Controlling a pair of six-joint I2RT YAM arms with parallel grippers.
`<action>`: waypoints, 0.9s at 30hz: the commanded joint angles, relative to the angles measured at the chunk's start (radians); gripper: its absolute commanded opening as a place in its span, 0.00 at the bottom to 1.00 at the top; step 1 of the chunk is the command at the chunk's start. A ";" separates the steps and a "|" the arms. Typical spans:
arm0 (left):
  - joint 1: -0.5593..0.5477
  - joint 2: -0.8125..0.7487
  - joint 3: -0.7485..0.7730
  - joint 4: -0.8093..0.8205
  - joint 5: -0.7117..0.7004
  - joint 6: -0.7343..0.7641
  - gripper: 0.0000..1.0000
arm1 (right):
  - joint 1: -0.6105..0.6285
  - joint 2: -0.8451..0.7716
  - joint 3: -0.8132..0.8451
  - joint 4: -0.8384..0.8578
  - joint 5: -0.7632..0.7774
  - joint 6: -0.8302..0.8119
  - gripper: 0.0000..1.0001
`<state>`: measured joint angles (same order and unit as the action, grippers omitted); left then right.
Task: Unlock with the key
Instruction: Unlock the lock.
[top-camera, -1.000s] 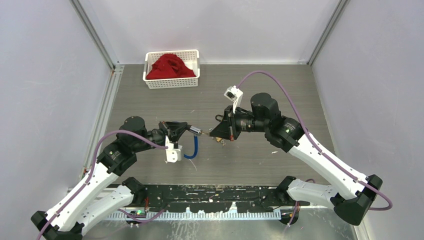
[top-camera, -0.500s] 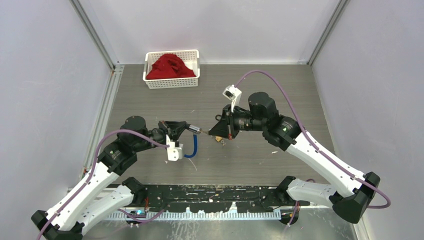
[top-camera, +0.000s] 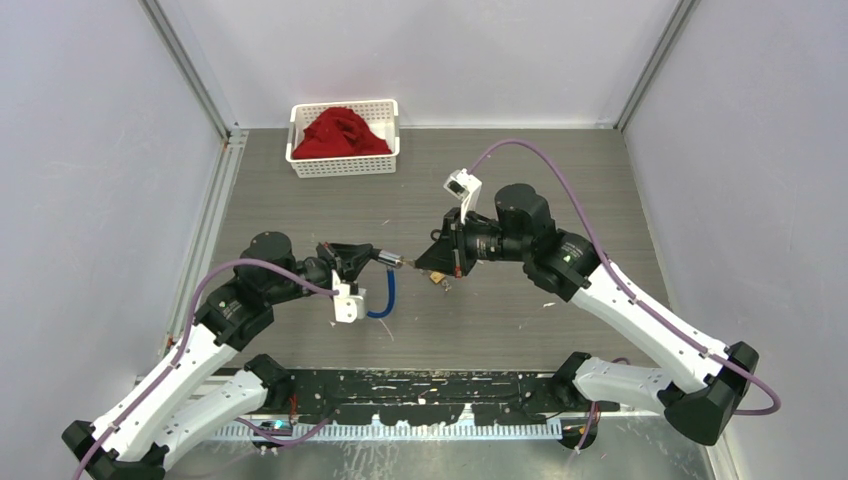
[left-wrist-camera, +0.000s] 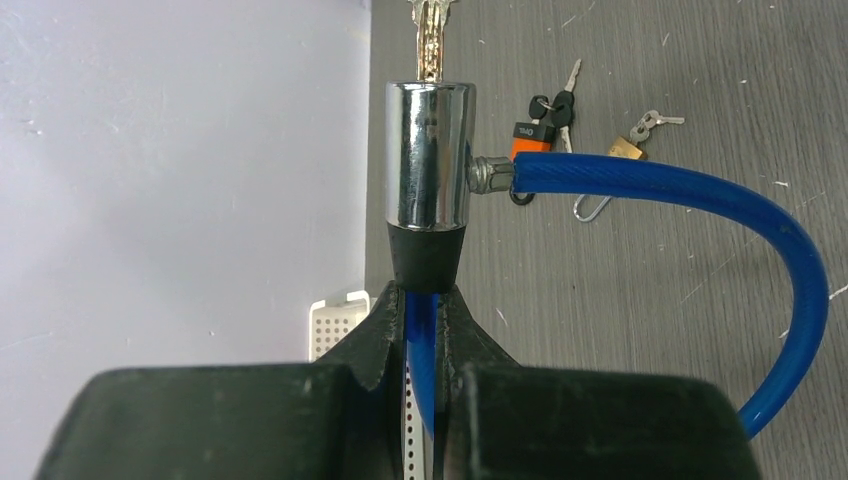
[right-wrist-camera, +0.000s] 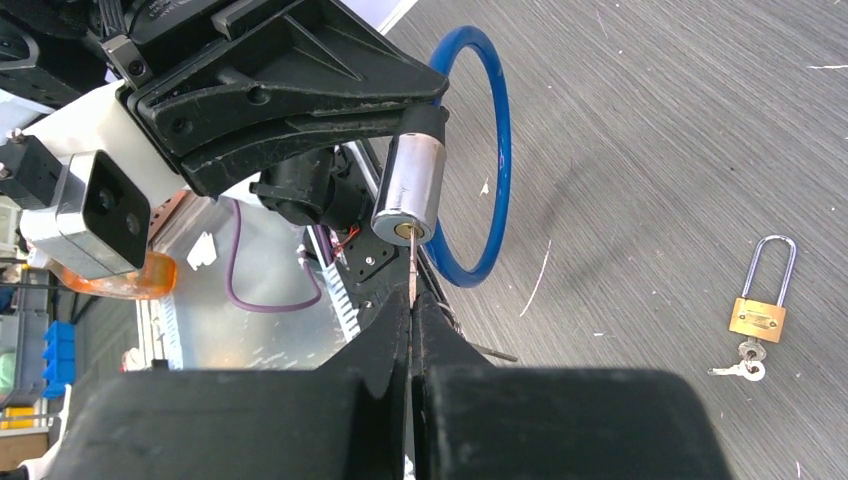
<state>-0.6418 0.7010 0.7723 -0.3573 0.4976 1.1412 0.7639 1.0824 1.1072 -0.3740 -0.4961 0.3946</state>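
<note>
- Key (right-wrist-camera: 410, 268) is pinched edge-on in the right jaws, which are pressed together on its bow. Its blade points straight away from them, and its tip meets the brass keyway in the end face of the lock cylinder (right-wrist-camera: 410, 190).
- The chrome cylinder hangs in the air over the middle of the tabletop (top-camera: 560, 180), between the two arms. Its long axis runs from one set of jaws to the other, in line with the blade.
- The left jaws are closed on the black end of the cylinder and on the blue cable (left-wrist-camera: 700, 190) where it enters there. The cable loops round and plugs into the cylinder's side.
- The next move looks like a push further in or a twist about that shared axis. It falls to the right arm (top-camera: 600, 290), with the left arm (top-camera: 230, 310) only bracing the lock.
- The left wrist view shows the blade entering the cylinder's far end, but not how deep it goes. The right wrist view shows the keyway face itself, and the depth is unclear there too.
- A brass padlock (right-wrist-camera: 762, 315) with its own small keys lies on the tabletop below, and an orange and black padlock with its keys lies near it.
- A white basket (top-camera: 345, 168) holding a red cloth (top-camera: 340, 132) stands well apart at the far edge, a little left of centre, seen only from above.
</note>
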 joint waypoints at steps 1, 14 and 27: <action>-0.009 -0.006 0.057 0.049 0.057 0.011 0.00 | 0.001 0.022 0.032 0.085 0.026 -0.013 0.01; -0.034 0.016 0.058 0.051 -0.024 0.006 0.00 | 0.081 0.078 -0.005 0.209 0.136 0.028 0.01; -0.078 0.020 0.043 0.156 -0.032 0.085 0.00 | 0.043 0.122 -0.173 0.511 0.138 0.302 0.01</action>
<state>-0.6693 0.7403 0.7799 -0.4290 0.3141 1.1736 0.8268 1.1912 1.0115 -0.1562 -0.3763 0.5125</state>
